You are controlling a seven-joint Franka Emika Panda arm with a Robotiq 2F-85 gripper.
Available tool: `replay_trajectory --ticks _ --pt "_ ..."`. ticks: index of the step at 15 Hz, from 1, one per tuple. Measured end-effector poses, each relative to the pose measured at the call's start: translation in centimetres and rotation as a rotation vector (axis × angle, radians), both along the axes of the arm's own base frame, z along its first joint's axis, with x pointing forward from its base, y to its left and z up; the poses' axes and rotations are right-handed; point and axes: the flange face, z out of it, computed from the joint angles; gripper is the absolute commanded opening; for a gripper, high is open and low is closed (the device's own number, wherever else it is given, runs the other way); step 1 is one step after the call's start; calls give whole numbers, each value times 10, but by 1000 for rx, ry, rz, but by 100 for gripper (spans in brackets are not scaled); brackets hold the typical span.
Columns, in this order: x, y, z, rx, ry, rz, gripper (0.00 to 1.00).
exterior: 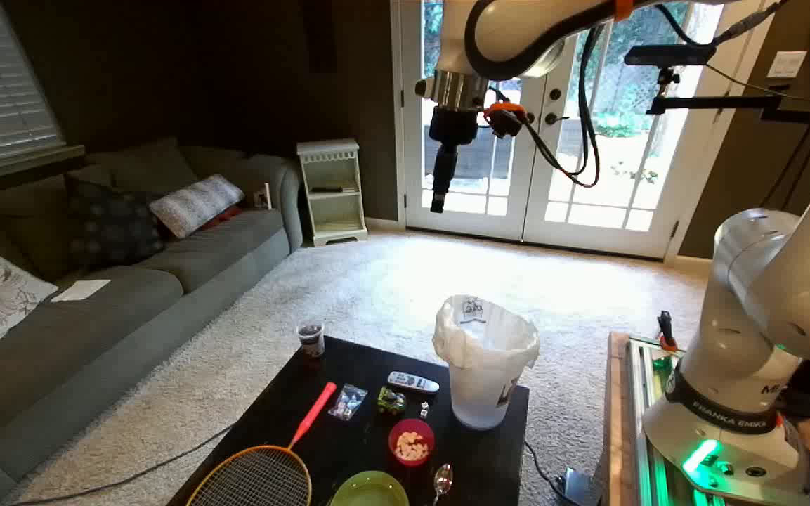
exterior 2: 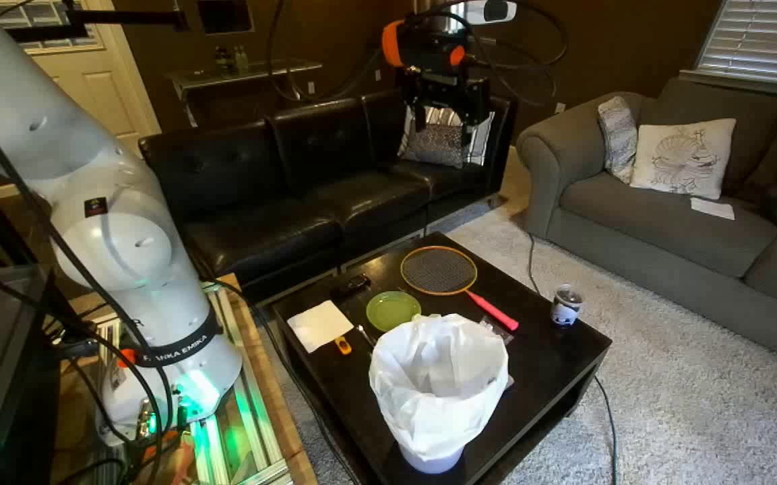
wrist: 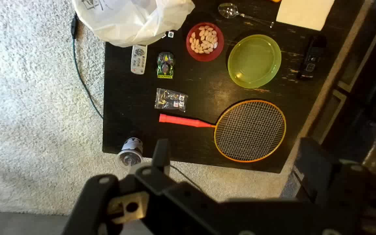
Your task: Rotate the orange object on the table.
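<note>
- Robot arm [exterior 2: 115, 229]: stands beside the tabletop [wrist: 129, 107] in both exterior views.
- Tabletop: black, scuffed in places, scattered with small items.
- White bucket [exterior: 480, 397]: upright near a corner, its pale liner folded over the rim.
- Racket [wrist: 249, 130]: flat on the tabletop, red handle just beside a clear packet [wrist: 170, 99].
- Gripper [exterior 2: 443, 131]: high up, well apart from the tabletop, fingers spread wide (the gap is plain in the wrist view).
- Green bowl [wrist: 254, 61]: between the racket and the spoon [wrist: 228, 10].
- Red bowl [wrist: 204, 58]: between the white bucket and the green bowl in the wrist view, pale nut-like pieces inside.
- Toy car [wrist: 165, 65]: just beside the remote [wrist: 139, 59].
- Orange item [exterior 2: 342, 345]: just beside a pale sheet [exterior 2: 321, 325] (whether the task means this or the red bowl, I cannot tell).
</note>
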Motion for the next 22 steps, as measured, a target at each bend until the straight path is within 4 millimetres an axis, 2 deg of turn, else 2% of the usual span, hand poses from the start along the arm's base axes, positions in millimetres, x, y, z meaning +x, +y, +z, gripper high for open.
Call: replay_trajectory --ticks 8,10,12,18,20,22 --pt "0 0 0 0 0 0 100" --pt "0 8 -3 -6 19 38 100" --pt "1 32 -9 -19 47 126 100" --pt "1 139 -33 -53 99 456 100" --pt "-1 167 -47 -45 124 564 100" --pt "0 186 -67 -28 157 666 100"
